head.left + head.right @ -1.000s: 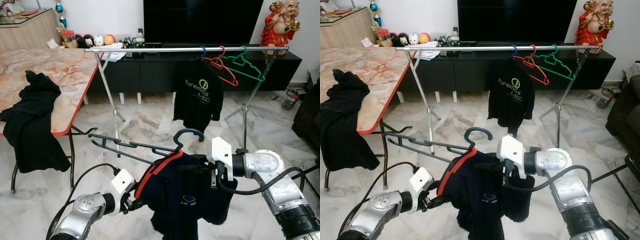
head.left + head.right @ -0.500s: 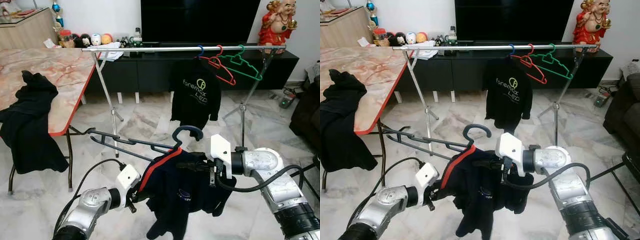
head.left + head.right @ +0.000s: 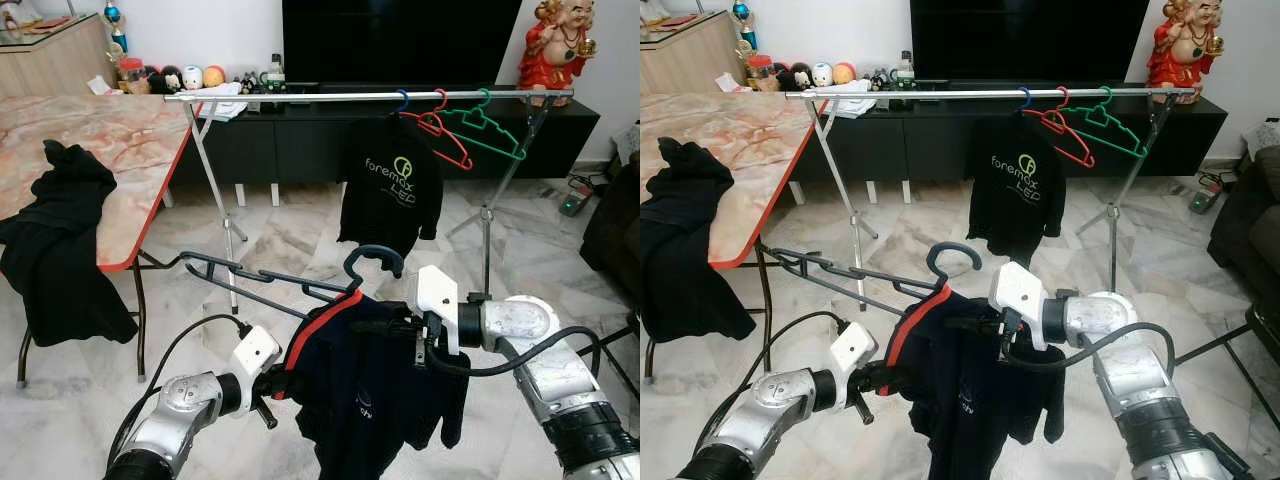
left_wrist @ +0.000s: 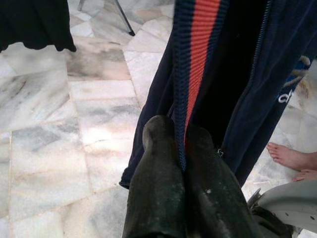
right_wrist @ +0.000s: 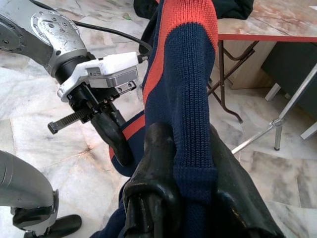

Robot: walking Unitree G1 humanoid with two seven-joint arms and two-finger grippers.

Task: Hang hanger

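I see left gripper (image 4: 181, 144) clamped on one navy jacket (image 3: 375, 385), right gripper (image 5: 185, 148) pinching its collar, one dark hanger (image 3: 372, 262) partly inside, three hangers (image 3: 455, 125) on far rail (image 3: 300, 97)

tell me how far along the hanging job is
Done: one arm of the hanger is in the navy jacket. In hand: left gripper and right gripper both pinch the red-striped collar, holding it low, short of the rail. Left: work the hanger's free arm into the other shoulder, then lift and hook it beside the black t-shirt.

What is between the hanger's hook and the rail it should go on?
In the left eye view, the hook sits below the rail; between them hangs a black printed shirt, with bare marble floor beside it.
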